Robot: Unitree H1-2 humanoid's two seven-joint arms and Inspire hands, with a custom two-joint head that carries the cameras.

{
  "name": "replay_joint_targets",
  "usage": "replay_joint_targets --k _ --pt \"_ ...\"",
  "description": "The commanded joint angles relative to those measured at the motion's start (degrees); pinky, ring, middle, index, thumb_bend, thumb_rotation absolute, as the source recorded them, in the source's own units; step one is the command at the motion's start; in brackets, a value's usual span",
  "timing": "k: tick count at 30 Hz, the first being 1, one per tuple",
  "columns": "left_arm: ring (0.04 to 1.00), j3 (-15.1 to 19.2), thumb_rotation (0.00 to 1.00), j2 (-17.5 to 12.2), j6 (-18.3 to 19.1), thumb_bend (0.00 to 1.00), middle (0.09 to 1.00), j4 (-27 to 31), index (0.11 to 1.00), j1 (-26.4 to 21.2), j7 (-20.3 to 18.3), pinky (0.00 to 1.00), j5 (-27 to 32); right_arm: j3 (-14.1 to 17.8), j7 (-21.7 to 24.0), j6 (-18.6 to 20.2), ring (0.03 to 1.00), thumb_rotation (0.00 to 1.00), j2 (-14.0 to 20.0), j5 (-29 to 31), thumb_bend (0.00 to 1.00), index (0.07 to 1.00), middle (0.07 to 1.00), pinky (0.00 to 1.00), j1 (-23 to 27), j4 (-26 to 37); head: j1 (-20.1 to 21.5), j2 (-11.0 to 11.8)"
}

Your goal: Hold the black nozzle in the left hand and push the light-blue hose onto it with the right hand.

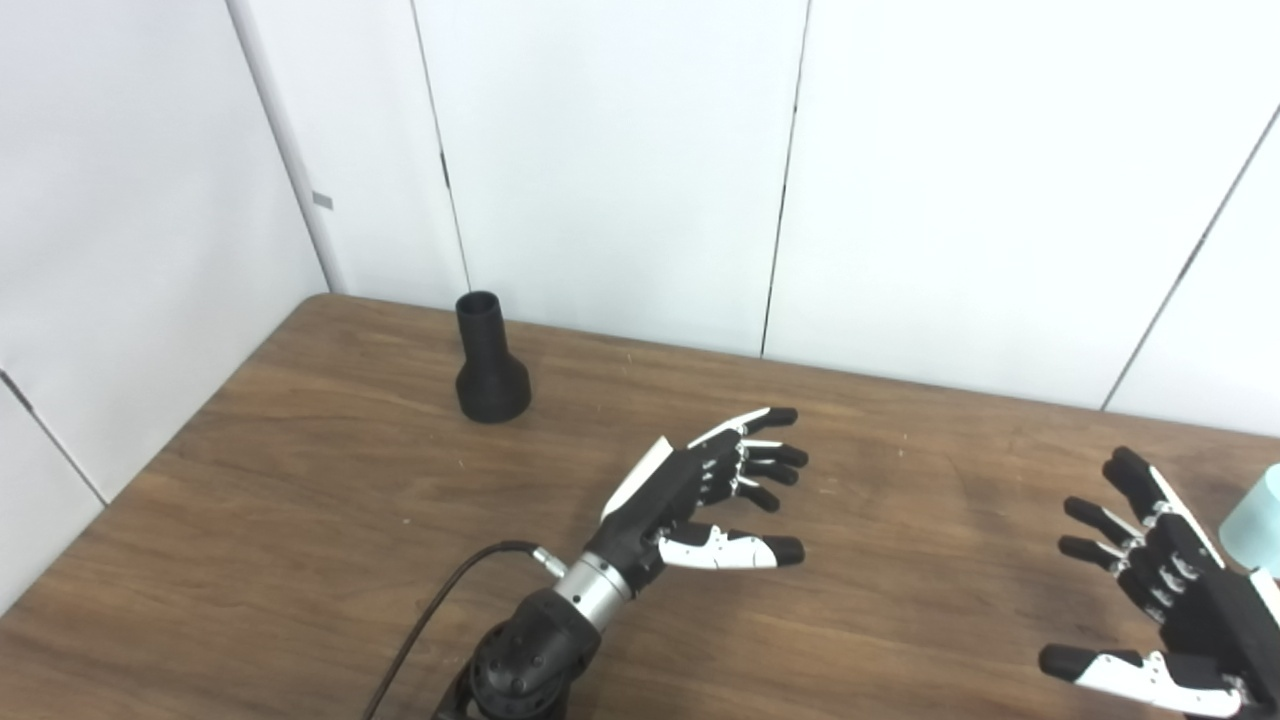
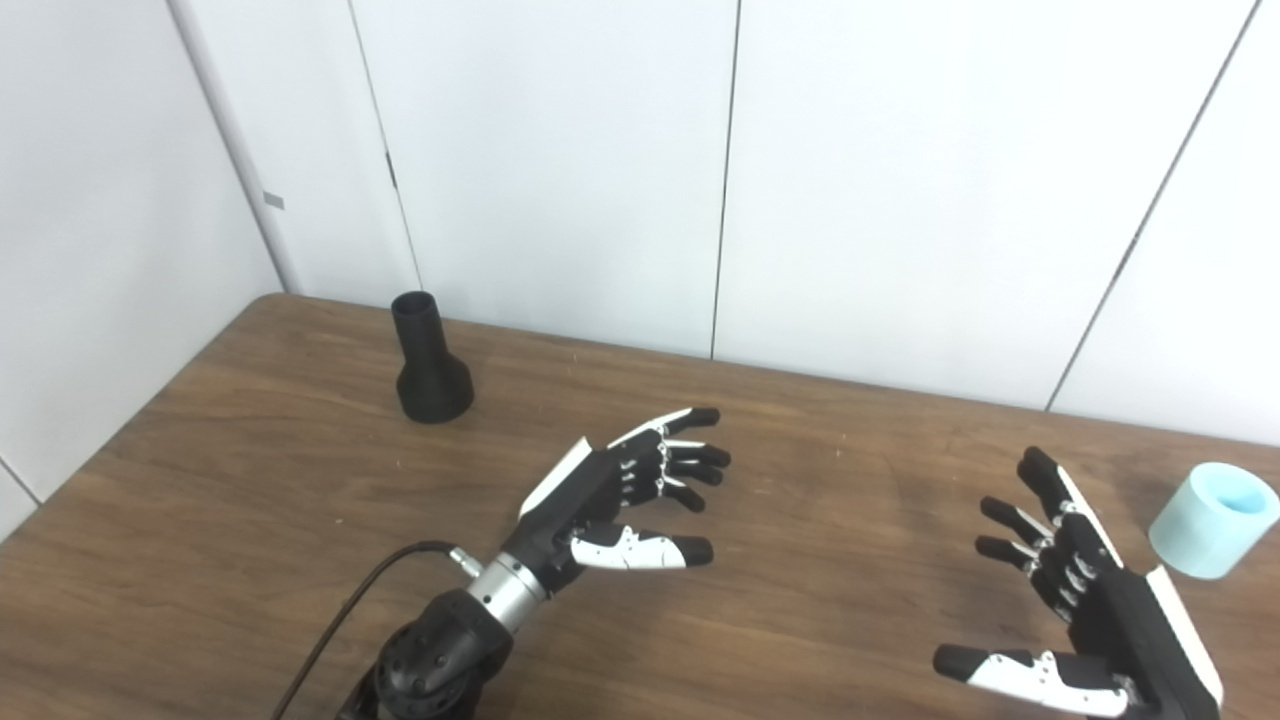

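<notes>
Two hands hang over the wooden desk, holding nothing. The left hand is spread, well short of the upright black nozzle near the far left corner; a sideways reach could topple it. The right hand is splayed near the light-blue hose, which might roll off the edge.

The left eye view's right edge crops the light-blue hose.

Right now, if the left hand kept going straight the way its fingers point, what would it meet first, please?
Nothing, as far as the views show. The left hand points right and slightly away over bare table; the nozzle stands far off to its left, the hose nearer the right hand. Depth is uncertain.
</notes>
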State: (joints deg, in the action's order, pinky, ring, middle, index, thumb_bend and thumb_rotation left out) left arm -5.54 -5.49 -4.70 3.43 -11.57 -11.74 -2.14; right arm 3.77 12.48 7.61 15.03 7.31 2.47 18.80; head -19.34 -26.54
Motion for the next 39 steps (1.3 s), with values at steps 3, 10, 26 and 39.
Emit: replay_joint_targets --k 3,10,26,39 --pt "0.689 1.1 0.21 0.03 -0.12 0.73 0.706 3.41 0.764 -1.87 2.75 0.58 -2.42 0.85 -0.15 -2.83 0.86 0.12 0.71 0.64 0.82 0.99 0.985 0.75 1.54 0.49 -0.23 0.11" --pt "0.682 2.9 0.19 -2.78 1.64 0.72 0.702 5.44 0.741 -3.75 3.46 0.58 -5.09 0.83 -0.61 -3.16 0.84 0.1 0.44 -0.09 0.81 0.984 0.969 0.73 1.76 -0.2 -0.62 0.19" --pt "0.654 7.44 0.17 -13.63 11.5 0.7 0.692 11.25 0.714 -11.51 3.99 0.53 -12.66 1.07 -1.23 -3.29 0.787 0.1 0.17 0.24 0.81 0.942 0.929 0.65 2.24 -0.81 -0.69 0.67" --pt "0.707 13.35 0.2 -17.21 19.25 0.72 0.729 11.76 0.748 -17.88 7.55 0.59 -19.79 1.21 -1.32 -3.6 0.782 0.08 0.15 0.36 0.8 0.94 0.927 0.65 2.29 -1.28 -0.99 1.12"
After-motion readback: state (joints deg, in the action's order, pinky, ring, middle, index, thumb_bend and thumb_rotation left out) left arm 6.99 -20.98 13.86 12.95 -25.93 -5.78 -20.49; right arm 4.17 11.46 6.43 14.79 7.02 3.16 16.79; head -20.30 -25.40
